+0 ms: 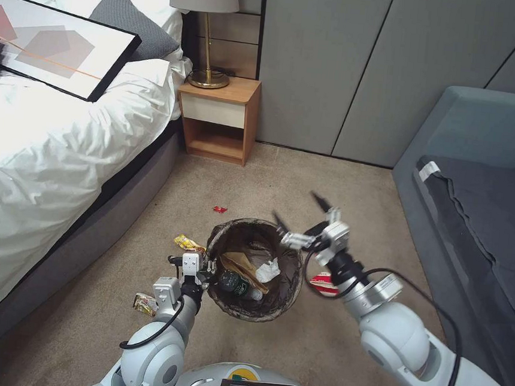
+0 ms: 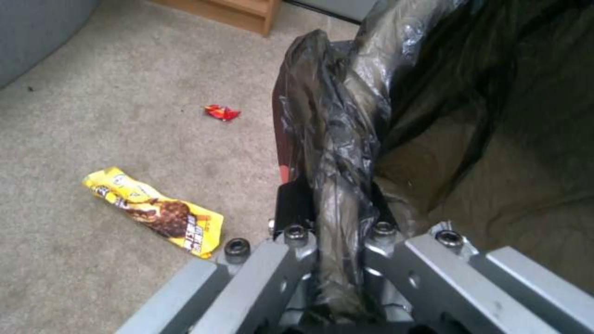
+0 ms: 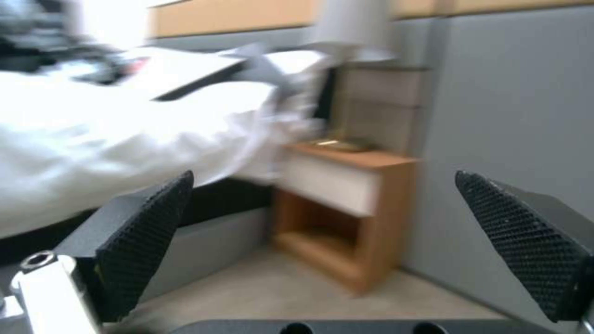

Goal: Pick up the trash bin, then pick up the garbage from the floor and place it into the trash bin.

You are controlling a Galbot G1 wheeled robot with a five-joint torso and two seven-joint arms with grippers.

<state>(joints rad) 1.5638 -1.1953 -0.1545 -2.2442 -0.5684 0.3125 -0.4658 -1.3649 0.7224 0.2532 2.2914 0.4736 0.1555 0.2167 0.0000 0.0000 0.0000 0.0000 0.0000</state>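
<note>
The trash bin [image 1: 285, 291], round with a dark liner over its rim, stands on the carpet with my left gripper [image 1: 205, 271] shut on its near-left rim. In the left wrist view the left gripper [image 2: 337, 227] pinches the liner-covered rim of the trash bin [image 2: 334, 139]. Inside lie a green-labelled bottle [image 1: 234, 284], a white tissue [image 1: 269, 270] and tan paper [image 1: 244, 263]. My right gripper [image 1: 299, 213] hovers open and holding nothing over the bin's far-right rim; its pads [image 3: 145, 241] are wide apart. Garbage on the floor: a yellow wrapper [image 1: 188, 244] [image 2: 155, 211], a red scrap [image 1: 220, 209] [image 2: 222, 112], another wrapper [image 1: 144, 303] and a red-and-white cup [image 1: 323, 283].
A bed [image 1: 44, 156] with white bedding and a framed picture [image 1: 54, 43] runs along the left. A wooden nightstand [image 1: 219, 117] [image 3: 346, 208] with a lamp [image 1: 205, 32] stands at the back. A grey sofa [image 1: 480, 194] fills the right. Open carpet [image 1: 307, 179] lies beyond the bin.
</note>
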